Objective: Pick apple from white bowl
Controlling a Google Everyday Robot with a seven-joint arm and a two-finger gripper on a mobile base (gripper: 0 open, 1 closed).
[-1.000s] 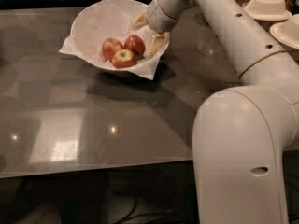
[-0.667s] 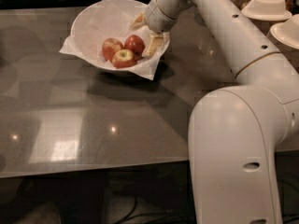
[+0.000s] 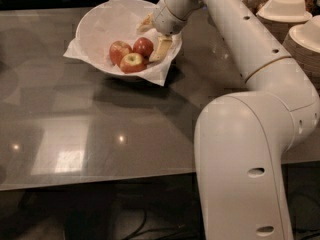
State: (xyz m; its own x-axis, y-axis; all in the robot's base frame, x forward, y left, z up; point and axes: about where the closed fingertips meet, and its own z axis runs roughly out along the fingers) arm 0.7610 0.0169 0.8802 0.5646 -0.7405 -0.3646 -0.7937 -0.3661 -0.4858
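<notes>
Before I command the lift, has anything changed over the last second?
Only the arm, hand included, drifted slightly left. The hand stays in the white bowl beside the apple; bowl, apple and the other two apples are unmoved.

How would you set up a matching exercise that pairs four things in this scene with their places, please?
Things:
1. apple
2. yellow-topped apple
3. gripper
4. stacked bowls

Places:
a. at the right edge of the view, beyond the arm
b. in the white bowl, nearest the camera
c. in the bowl, deepest red, right beside a gripper finger
d. reaching into the bowl's right side, fingers open

Pairs: 1-c, 2-b, 3-d, 4-a.
</notes>
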